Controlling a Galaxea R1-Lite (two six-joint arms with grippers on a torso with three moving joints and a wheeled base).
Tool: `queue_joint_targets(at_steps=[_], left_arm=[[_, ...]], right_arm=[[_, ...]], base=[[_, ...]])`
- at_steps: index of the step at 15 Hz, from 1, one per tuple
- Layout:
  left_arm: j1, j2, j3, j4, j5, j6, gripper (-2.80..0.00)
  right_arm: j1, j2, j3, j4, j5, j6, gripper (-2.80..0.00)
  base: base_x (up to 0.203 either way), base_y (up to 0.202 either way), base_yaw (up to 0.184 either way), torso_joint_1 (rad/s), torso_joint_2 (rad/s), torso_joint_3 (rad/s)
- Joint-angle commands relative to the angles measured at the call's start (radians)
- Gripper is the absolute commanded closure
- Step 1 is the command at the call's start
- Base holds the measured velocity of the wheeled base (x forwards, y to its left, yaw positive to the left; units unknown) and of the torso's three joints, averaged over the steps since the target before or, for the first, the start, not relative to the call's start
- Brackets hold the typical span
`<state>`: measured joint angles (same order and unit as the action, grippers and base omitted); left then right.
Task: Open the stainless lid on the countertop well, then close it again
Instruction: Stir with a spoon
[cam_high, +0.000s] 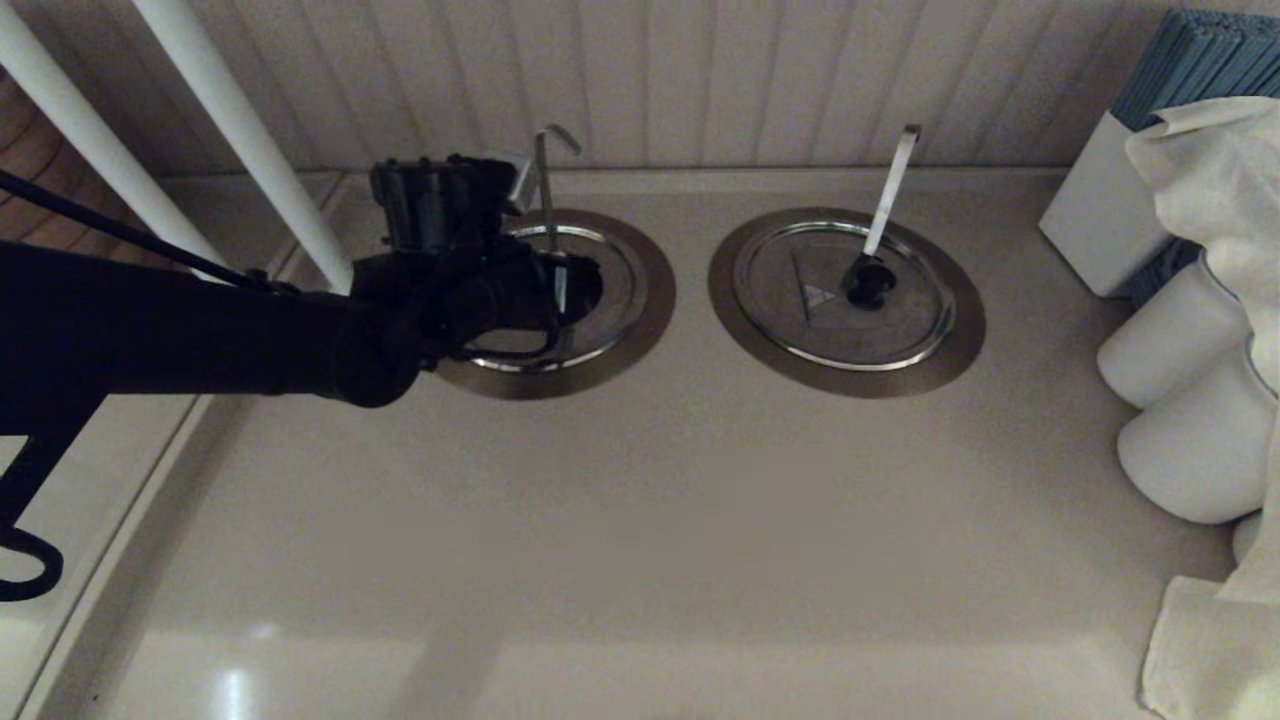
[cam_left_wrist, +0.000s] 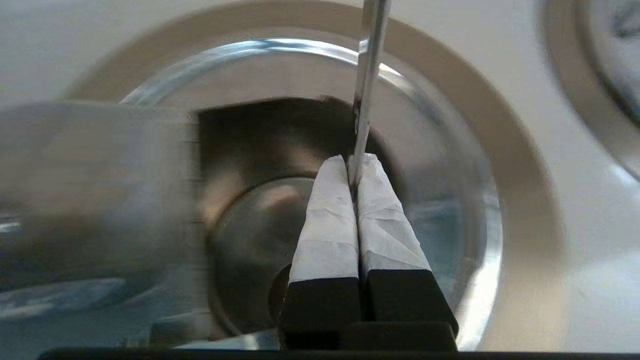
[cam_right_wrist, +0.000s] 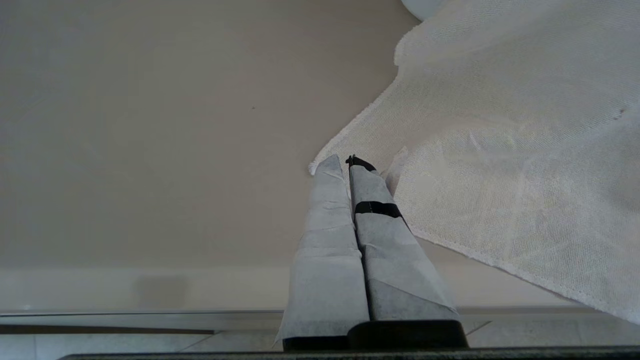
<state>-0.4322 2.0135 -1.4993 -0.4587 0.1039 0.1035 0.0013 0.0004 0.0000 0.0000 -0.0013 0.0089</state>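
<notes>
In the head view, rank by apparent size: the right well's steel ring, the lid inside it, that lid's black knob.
1. Steel ring, widest.
2. Lid, sitting inside the ring.
3. Black knob, smallest.
All three share one spot, so nearness to the camera doesn't skew the order.

Left arm (cam_high: 180, 325) reaches in from the robot's left, forearm roughly level, wrist turned forward and down. Left gripper (cam_left_wrist: 356, 165) — both paper-wrapped fingers (cam_left_wrist: 327, 225) nearly closed, a thin steel handle pinched between the pads. Right gripper (cam_right_wrist: 347, 167) hangs low, seen in its wrist view only — wrapped fingers (cam_right_wrist: 327, 240) closed tip to tip, one carrying a black band.
</notes>
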Motion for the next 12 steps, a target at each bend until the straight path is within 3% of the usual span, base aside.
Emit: queue_joint_targets(at_steps=[1,3,5,8,10,12], left_arm=[[-0.008,0.011,-0.004,-0.004,0.0,0.0,0.0],[-0.022,0.065,-0.025,-0.012,0.001,-0.009,0.0],[-0.041,0.102,-0.067,-0.015,0.001,-0.079,0.0],[-0.062,0.136,-0.116,-0.024,0.004,-0.126,0.0],[-0.061,0.195,-0.169,-0.093,0.035,-0.132,0.0],[-0.041,0.236,-0.214,-0.172,0.1,-0.094,0.0]], right_arm=[[0.0,-0.001,0.0,0.0,0.0,0.0,0.0],[0.0,0.0,0.0,0.0,0.0,0.0,0.0],[0.0,0.0,0.0,0.0,0.0,0.0,0.0],[0.0,0.0,0.0,0.0,0.0,0.0,0.0],[0.0,0.0,0.0,0.0,0.0,0.0,0.0],[0.0,0.0,0.0,0.0,0.0,0.0,0.0]], base=[[0.0,0.0,0.0,0.0,0.0,0.0],[0.0,0.0,0.0,0.0,0.0,0.0],[0.0,0.0,0.0,0.0,0.0,0.0],[0.0,0.0,0.0,0.0,0.0,0.0],[0.0,0.0,0.0,0.0,0.0,0.0],[0.0,0.0,0.0,0.0,0.0,0.0]])
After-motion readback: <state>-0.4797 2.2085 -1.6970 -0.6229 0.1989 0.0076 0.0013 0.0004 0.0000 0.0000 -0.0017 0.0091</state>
